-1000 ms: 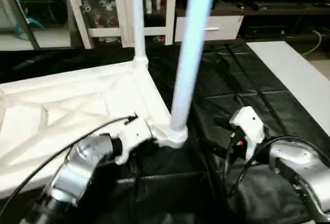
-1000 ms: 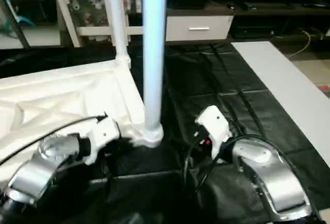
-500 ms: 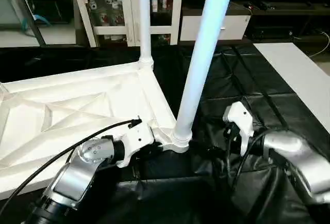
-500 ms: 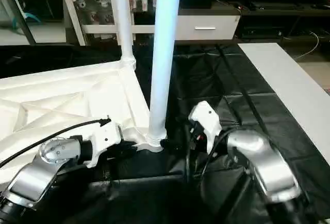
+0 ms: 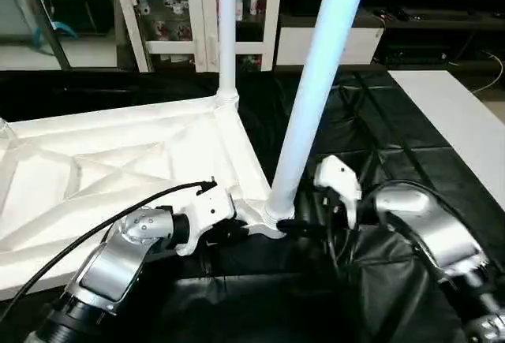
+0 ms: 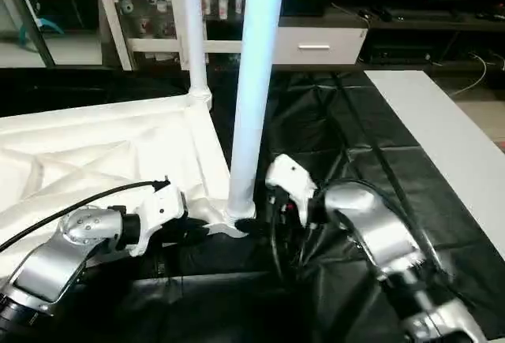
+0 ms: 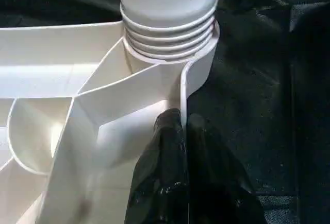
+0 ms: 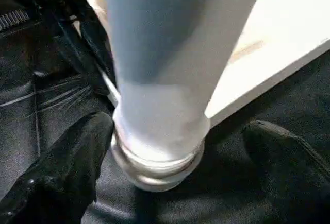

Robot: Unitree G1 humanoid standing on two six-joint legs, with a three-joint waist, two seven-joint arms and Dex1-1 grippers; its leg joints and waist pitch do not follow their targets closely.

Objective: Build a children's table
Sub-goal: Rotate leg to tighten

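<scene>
The white tabletop (image 5: 118, 169) lies upside down on a black sheet, its X-ribbed underside facing up. One white tube leg (image 5: 226, 35) stands in the far right corner socket. A second leg (image 5: 316, 91) stands in the near right corner socket (image 7: 170, 44), leaning a little to the right. My left gripper (image 7: 181, 118) is shut on the thin rim wall of the tabletop just beside that socket. My right gripper (image 8: 178, 131) is open around the base of the near leg, with one black finger (image 8: 77, 152) on each side and a gap to the tube.
A flat white board (image 5: 461, 122) lies on the black sheet (image 5: 371, 114) at the right. A white glass-door cabinet (image 5: 173, 12) and a drawer unit (image 5: 355, 43) stand behind. A black cable (image 5: 95, 233) runs along my left forearm.
My right gripper has moved left across the sheet until its fingers stand on both sides of the near leg's base. My left gripper has kept its hold on the rim. The camera shifted slightly.
</scene>
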